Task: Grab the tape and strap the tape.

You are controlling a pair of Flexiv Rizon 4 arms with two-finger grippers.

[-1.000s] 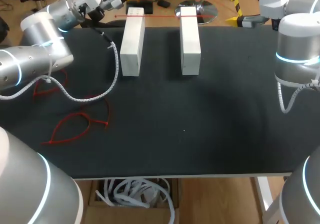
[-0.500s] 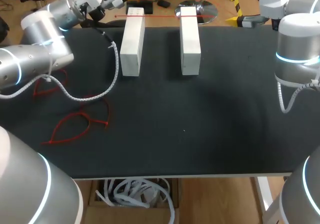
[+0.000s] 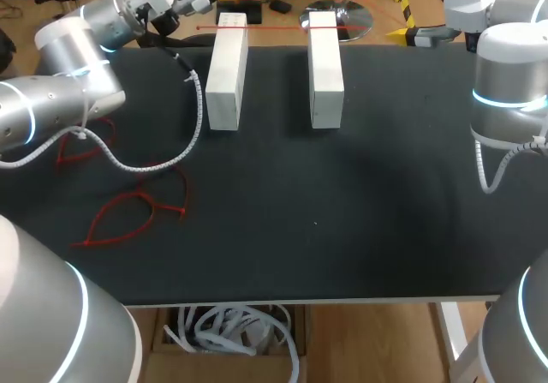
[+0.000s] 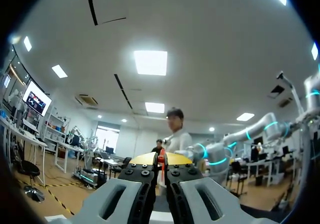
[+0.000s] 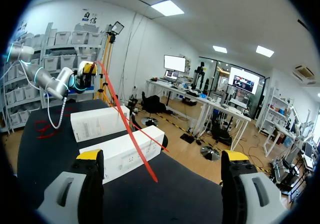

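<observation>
Red tape [image 3: 274, 27] runs straight across far ends of 2 white blocks [image 3: 227, 74]. Another strip pinched between closed fingers of left gripper [image 4: 161, 159]. Right gripper [image 5: 162, 156] spread wide, holding nothing; tape ahead, touching neither finger. Loose red strips [image 3: 128, 212] on black table [image 3: 342, 229].

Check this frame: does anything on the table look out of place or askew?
Yes. Loose red strips lie looped on the left of the table, away from the two white boxes. The tape, pinched in the left gripper, is separate from the strip across both boxes, and its far end hangs free; the right gripper has its fingers open, clear of it.
</observation>
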